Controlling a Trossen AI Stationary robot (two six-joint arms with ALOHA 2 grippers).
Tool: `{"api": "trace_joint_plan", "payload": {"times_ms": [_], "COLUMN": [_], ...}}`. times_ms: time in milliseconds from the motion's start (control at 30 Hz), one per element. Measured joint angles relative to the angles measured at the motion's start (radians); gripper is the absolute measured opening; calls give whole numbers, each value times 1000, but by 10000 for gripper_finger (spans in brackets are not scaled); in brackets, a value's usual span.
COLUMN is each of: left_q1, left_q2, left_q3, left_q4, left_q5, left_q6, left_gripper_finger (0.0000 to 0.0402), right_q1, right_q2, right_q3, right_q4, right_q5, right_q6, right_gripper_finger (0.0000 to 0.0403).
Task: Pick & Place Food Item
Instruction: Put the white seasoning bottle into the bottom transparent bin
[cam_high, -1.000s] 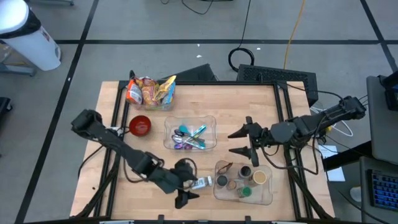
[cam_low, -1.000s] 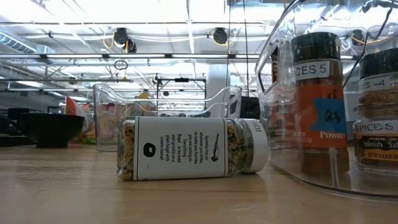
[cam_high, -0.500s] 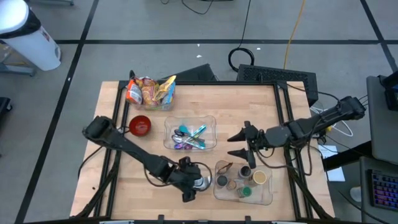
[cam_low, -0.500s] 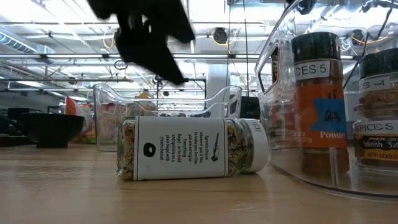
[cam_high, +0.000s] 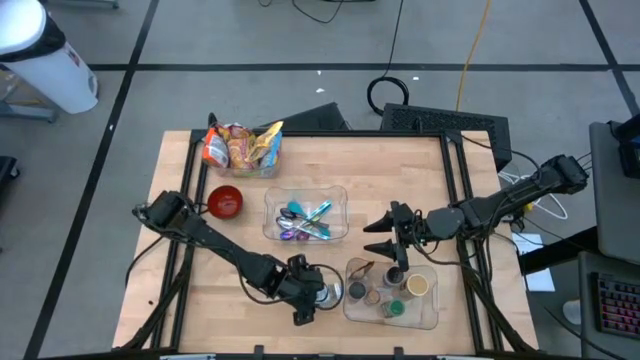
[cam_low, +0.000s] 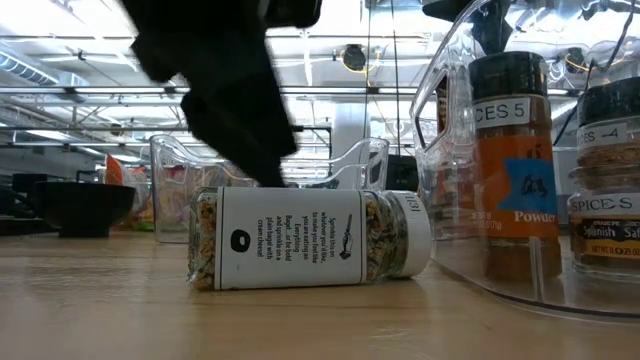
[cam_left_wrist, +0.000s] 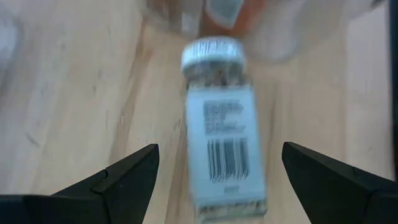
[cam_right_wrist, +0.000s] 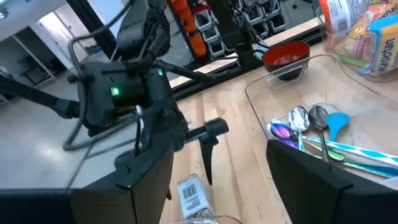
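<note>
- Table (cam_high: 330, 160): smooth wood, so the lying spice jar (cam_low: 310, 238) could roll or skid if one finger meets it before the other. That would push it against the clear spice bin (cam_high: 425, 315) just beside its cap.
- Spice bin: its wall is close to the jar's white lid. A grip taken too far toward the lid risks a finger knocking the bin and shaking the upright jars inside.
- Left gripper (cam_left_wrist: 217, 174): above the jar, jaws spread wide and holding nothing, one finger to each side of the label. The wrist view is blurred, so I judge the arm is moving; closing before it settles could clip the jar off-centre.
- Right gripper (cam_high: 385, 240): hovers by the bin's far edge, jaws apart and empty. If both arms work here, they may crowd each other.
- Spice jar: round glass sides; a shallow pinch may let it slip out on the lift.
</note>
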Motion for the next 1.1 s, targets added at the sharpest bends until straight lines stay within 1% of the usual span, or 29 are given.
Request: {"api": "trace_joint_plan", "payload": {"times_ms": [500, 600, 767, 867, 1000, 1067, 1100], "left_q1": [8, 13, 25, 29, 36, 45, 52], "left_q2": [67, 73, 87, 91, 90, 87, 80], "left_q3": [0, 0, 1, 2, 2, 2, 1], "left_q4": [-18, -20, -31, -33, -42, -42, -46], "left_q5": [27, 65, 113, 121, 125, 146, 164], "left_q6": [-12, -24, -85, -117, -158, -182, -193], "left_gripper_finger": [349, 349, 345, 319, 251, 214, 206], "right_q1": [0, 0, 0, 0, 0, 0, 0], "right_q2": [0, 0, 0, 0, 0, 0, 0], "right_q3": [0, 0, 0, 0, 0, 0, 0], "right_q4": [4, 2, 5, 5, 5, 5, 6], "right_q5": [2, 2, 2, 2, 2, 2, 2], "right_q6": [-29, -29, -29, -29, -28, -28, -27], "right_gripper_finger": [254, 254, 254, 254, 254, 254, 254]}}
